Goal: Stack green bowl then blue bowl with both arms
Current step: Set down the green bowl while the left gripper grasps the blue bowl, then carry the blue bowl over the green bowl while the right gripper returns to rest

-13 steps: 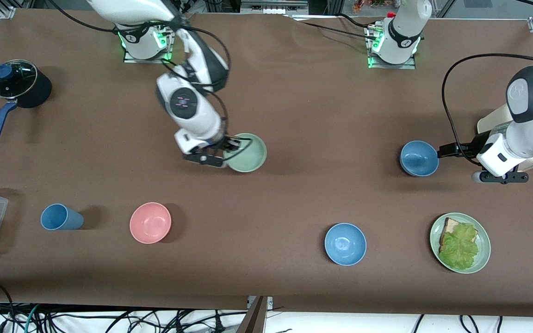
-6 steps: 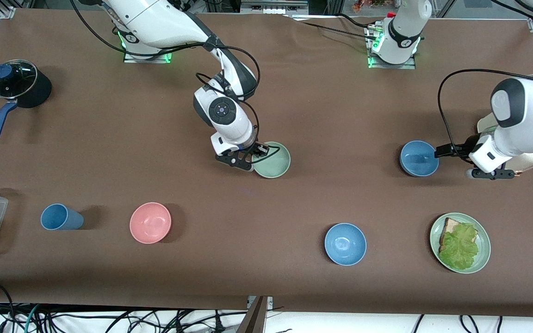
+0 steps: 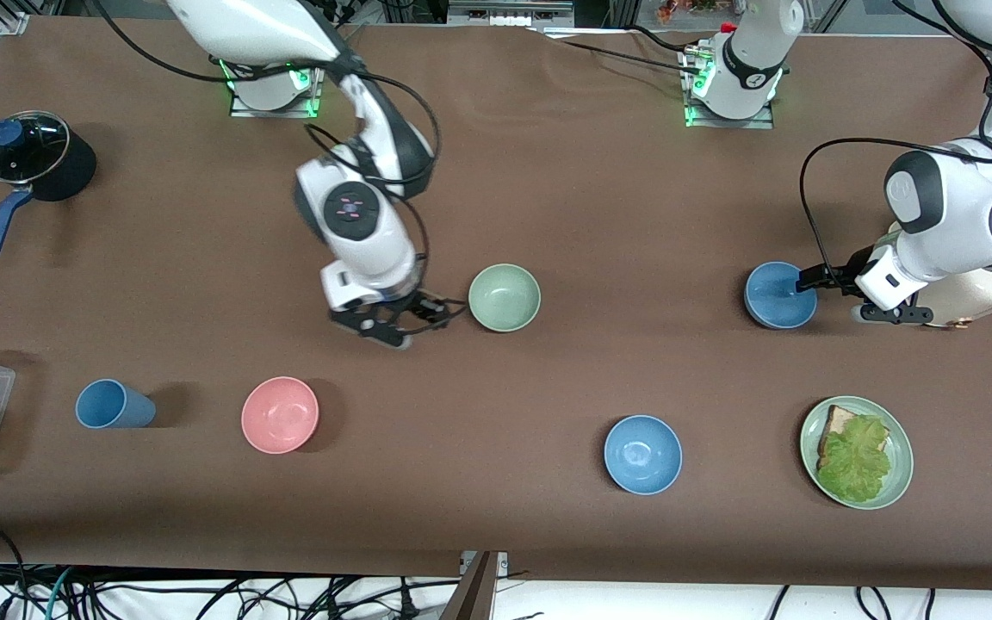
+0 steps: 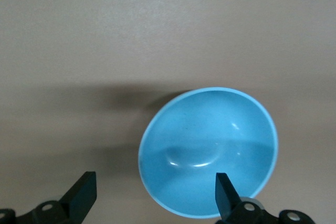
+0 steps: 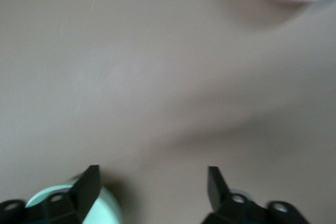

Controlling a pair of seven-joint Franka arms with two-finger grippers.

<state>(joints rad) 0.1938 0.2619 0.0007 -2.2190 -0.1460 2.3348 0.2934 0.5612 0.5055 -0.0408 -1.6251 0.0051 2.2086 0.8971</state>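
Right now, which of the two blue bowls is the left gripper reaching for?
The blue bowl farther from the front camera: the open left gripper is at its rim. The other blue bowl sits apart, beside the green plate.

A robotics lab: two white arms bolted to a brown-covered worktop [image 3: 565, 189], aluminium framing at its corners, loose cables [image 3: 203, 594] trailing below its near edge.

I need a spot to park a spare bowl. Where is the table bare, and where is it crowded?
Bare: between the green bowl and the blue bowl; also between the pink bowl and the sky-blue bowl. Crowded: by the right gripper beside the green bowl, and the left gripper at the blue bowl.
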